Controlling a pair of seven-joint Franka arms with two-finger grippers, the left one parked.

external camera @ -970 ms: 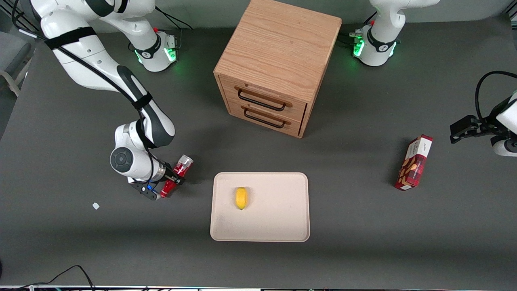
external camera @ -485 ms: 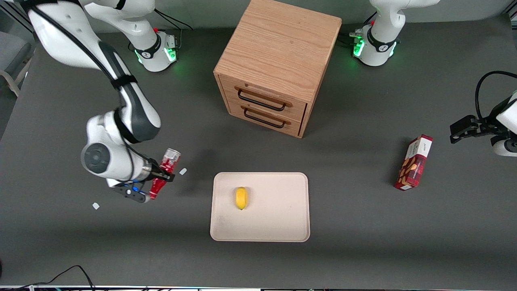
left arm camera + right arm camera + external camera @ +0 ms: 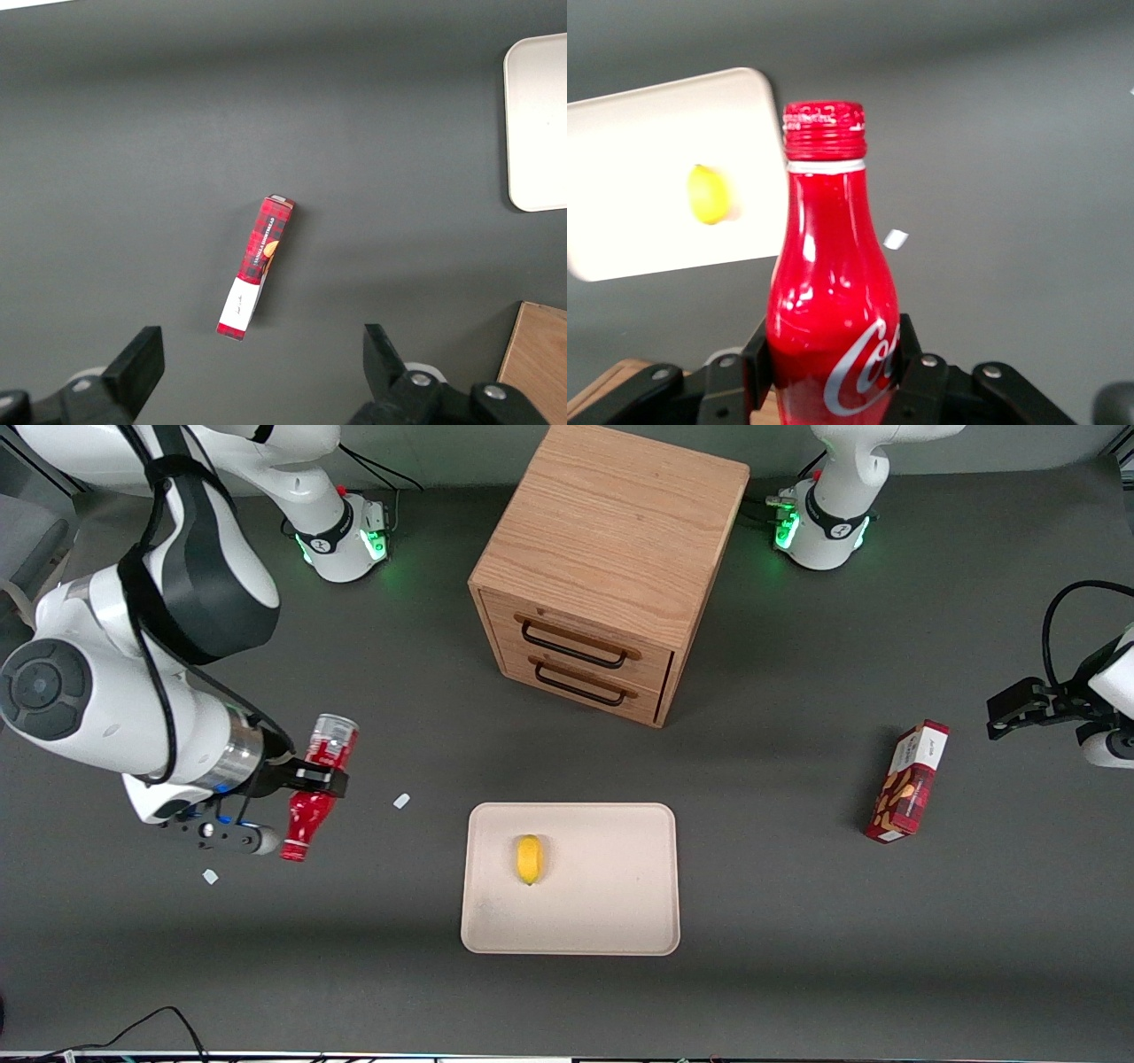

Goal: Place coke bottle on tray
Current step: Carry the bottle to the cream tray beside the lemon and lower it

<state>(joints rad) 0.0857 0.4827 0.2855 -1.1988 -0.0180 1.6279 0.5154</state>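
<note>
My right gripper (image 3: 312,779) is shut on the red coke bottle (image 3: 314,788) and holds it high above the table, toward the working arm's end. The bottle lies roughly level, clear base pointing away from the front camera, red cap toward it. In the right wrist view the black fingers (image 3: 921,367) press both sides of the bottle (image 3: 830,292). The beige tray (image 3: 620,903) lies flat near the table's middle, well apart from the bottle; it also shows in the right wrist view (image 3: 638,150). A yellow lemon (image 3: 529,858) lies on it.
A wooden two-drawer cabinet (image 3: 611,567) stands farther from the front camera than the tray. A red snack box (image 3: 908,781) lies toward the parked arm's end. Two small white scraps (image 3: 401,801) (image 3: 210,876) lie on the table near the bottle.
The gripper has lifted the bottle off the table and carried it up and away from the tray. A white scrap that was under the bottle now shows.
</note>
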